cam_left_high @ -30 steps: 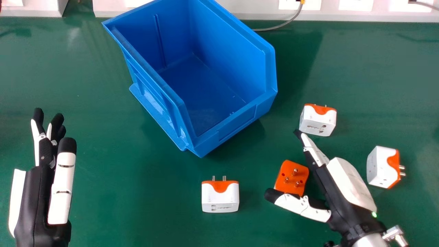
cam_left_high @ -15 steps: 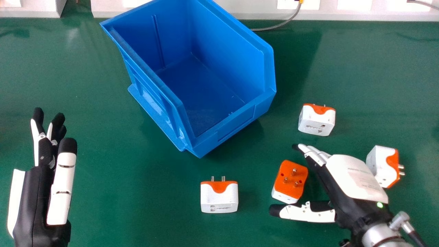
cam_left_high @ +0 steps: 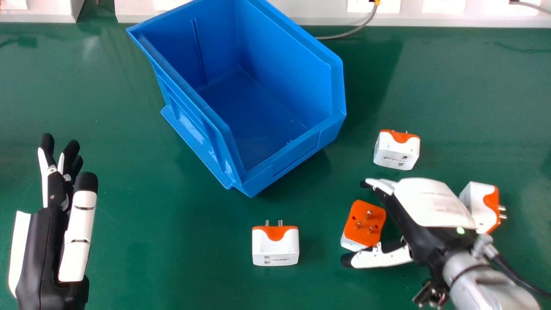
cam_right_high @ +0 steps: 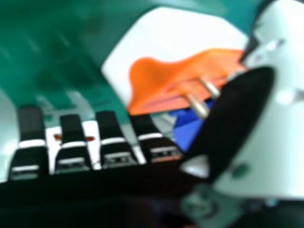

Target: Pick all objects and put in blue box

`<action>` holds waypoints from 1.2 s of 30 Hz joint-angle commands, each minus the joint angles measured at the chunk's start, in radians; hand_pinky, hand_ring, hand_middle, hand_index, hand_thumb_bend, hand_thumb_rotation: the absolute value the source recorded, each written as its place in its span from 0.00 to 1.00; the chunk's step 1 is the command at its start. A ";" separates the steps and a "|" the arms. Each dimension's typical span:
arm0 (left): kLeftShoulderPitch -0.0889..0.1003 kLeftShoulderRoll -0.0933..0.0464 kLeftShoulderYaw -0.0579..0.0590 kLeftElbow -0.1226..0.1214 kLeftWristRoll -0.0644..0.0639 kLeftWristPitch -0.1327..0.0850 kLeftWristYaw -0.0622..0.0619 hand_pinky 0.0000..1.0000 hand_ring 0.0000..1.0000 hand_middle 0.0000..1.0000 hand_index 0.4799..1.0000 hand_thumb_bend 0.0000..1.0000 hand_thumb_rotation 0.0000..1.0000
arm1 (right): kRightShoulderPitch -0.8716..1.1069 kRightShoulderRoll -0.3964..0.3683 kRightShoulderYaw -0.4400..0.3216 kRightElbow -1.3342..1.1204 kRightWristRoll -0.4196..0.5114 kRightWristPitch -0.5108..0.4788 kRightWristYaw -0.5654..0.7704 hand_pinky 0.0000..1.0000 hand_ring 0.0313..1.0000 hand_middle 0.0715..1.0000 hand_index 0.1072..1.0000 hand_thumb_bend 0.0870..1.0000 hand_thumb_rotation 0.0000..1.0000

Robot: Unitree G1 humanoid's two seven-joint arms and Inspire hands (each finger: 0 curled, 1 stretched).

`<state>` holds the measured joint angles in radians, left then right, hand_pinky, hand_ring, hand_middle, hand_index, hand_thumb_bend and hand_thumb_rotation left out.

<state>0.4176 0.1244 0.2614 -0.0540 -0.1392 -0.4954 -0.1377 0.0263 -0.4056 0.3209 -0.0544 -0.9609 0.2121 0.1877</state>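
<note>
While its fingers point forward, loosely straight, with the thumb spread, the right hand [cam_left_high: 430, 204] slants over the worktop [cam_left_high: 129, 215], gripping nothing. Between fingers and thumb sits a pins-up adapter [cam_left_high: 365, 221]; whether the thumb touches it, I cannot tell. Open worktop separates them from the near edge of the blue box [cam_left_high: 297, 150]. The left hand [cam_left_high: 47, 249], open, lies well apart.

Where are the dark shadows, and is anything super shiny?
Head view: a dark shadow lies on the green table, just right of the blue box, and a pale shine shows on the table at the upper left; right hand view: bright glints on the metal prongs of a plug.
</note>
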 commanded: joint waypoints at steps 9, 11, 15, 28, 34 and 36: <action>0.002 0.003 0.007 -0.020 0.009 -0.018 0.009 1.00 1.00 1.00 1.00 0.48 0.91 | -0.039 -0.010 0.044 0.079 -0.027 0.066 0.028 0.77 0.86 0.87 0.84 0.59 0.41; 0.001 0.003 0.006 -0.021 0.002 -0.017 0.005 1.00 1.00 1.00 1.00 0.48 0.91 | -0.039 -0.009 0.046 0.077 -0.025 0.071 0.029 0.77 0.86 0.87 0.84 0.58 0.40; 0.002 0.002 0.007 -0.031 -0.009 -0.006 0.003 1.00 1.00 1.00 1.00 0.49 0.89 | -0.034 -0.007 0.045 0.066 -0.022 0.073 0.021 0.76 0.85 0.86 0.83 0.58 0.33; 0.001 0.017 0.016 -0.045 0.021 0.003 0.013 0.99 0.99 0.99 0.99 0.49 0.91 | -0.024 -0.012 0.045 0.015 -0.012 0.086 0.050 0.70 0.78 0.83 0.76 0.53 0.16; -0.008 0.019 0.018 -0.043 0.009 0.005 0.007 0.99 0.99 0.99 0.99 0.49 0.90 | -0.030 -0.009 0.044 0.048 0.013 0.068 -0.017 0.45 0.55 0.62 0.46 0.47 0.11; -0.009 0.017 0.019 -0.047 0.000 0.012 0.004 0.99 0.99 0.99 0.99 0.49 0.89 | -0.025 -0.010 0.041 0.049 0.019 0.053 -0.051 0.45 0.57 0.65 0.44 0.46 0.12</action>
<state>0.4115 0.1313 0.2712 -0.0753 -0.1273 -0.4819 -0.1306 -0.0329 -0.4034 0.3573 -0.0291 -0.9458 0.2687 0.1353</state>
